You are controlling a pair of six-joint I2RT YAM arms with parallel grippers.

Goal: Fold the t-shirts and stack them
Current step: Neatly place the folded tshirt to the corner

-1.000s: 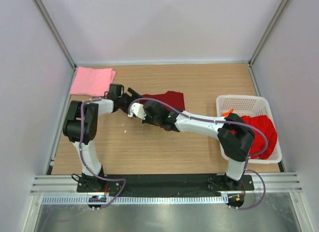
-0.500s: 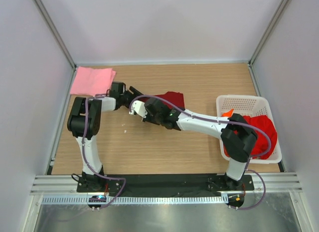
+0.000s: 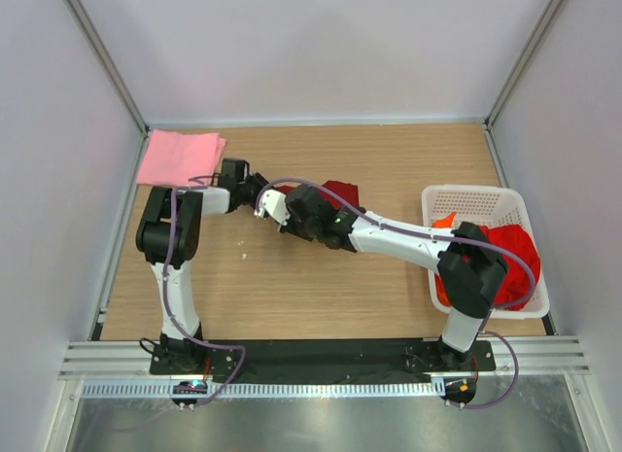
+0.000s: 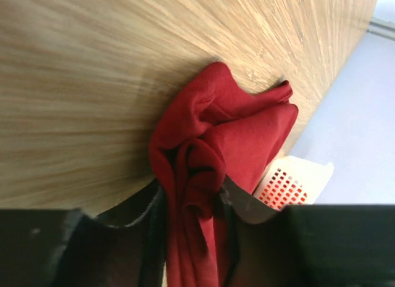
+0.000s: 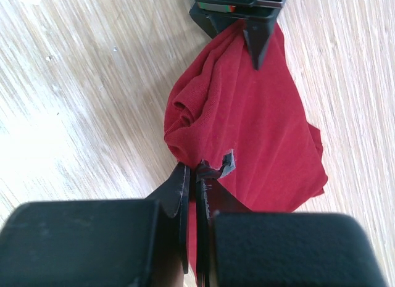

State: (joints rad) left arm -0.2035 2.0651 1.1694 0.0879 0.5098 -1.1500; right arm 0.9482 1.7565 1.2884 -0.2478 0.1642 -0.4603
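Maroon t-shirt bunched; left claw, right claw each pinching its cloth.

Left arm: rises from its base at the near left, bends at the elbow, forearm pointing right.
Left gripper: low over the table at centre left, fingers pressed on either side of a bunched fold of the dark red t-shirt.
Right arm: rises from its base at the near right, then stretches far left across the table.
Right gripper: just beside the left gripper, facing it, fingers closed tight, pinching the edge of the same shirt.
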